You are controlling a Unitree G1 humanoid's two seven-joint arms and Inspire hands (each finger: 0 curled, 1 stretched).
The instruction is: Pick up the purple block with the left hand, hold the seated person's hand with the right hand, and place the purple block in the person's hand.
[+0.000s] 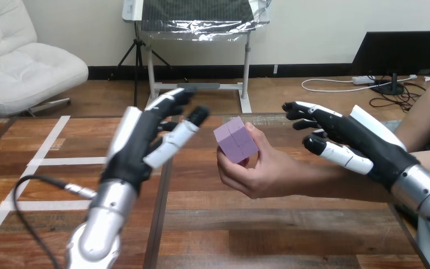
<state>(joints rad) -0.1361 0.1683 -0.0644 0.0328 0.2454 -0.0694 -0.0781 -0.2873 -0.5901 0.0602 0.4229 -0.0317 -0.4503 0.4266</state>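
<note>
The small purple cube-shaped block is in the person's hand above the wooden surface, tilted corner-up, so no real long axis. The robot's left hand is just beside it, fingers loosely open and holding nothing. The right hand is over the person's wrist with its fingers straight, gripping nothing.

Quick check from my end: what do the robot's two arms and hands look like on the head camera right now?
Both match. The left hand and right hand are black with white shells on the back, and their fingers are banded black and white with black tips. Each sits on a rounded silver metal forearm: left forearm, right forearm.
</note>
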